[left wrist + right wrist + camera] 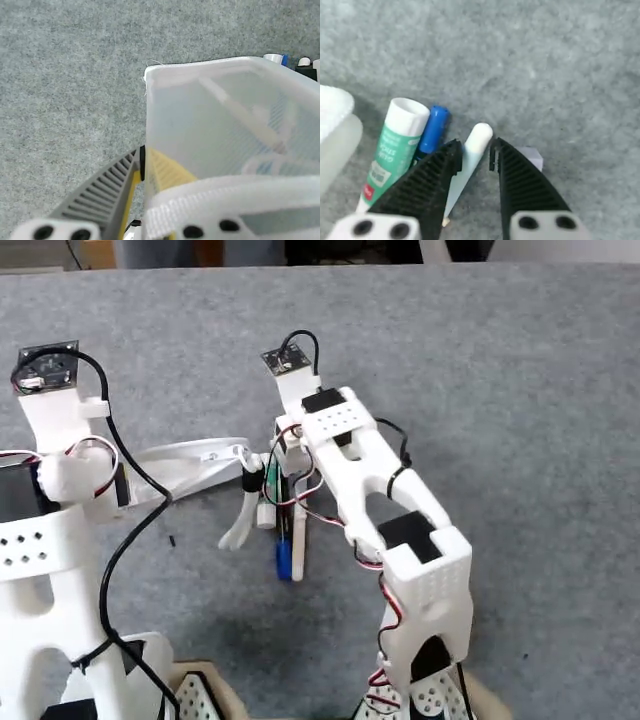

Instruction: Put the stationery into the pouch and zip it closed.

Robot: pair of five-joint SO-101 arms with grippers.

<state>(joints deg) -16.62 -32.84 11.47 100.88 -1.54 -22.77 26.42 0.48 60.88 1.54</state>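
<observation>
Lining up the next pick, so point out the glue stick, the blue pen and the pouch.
glue stick (388, 152): right wrist view, on its green label.
blue pen (431, 131): right wrist view, on its blue end.
pouch (180, 125): left wrist view, on its translucent side wall.

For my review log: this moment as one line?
left claw: shut on pouch | right claw: open astride white pen | glue stick, blue pen: on mat, outside pouch

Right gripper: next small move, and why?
Probably close the right gripper: its open fingers straddle the pale white-tipped pen on the grey carpet, beside the blue marker and green-and-white glue stick; the translucent plastic pouch is close by.
</observation>
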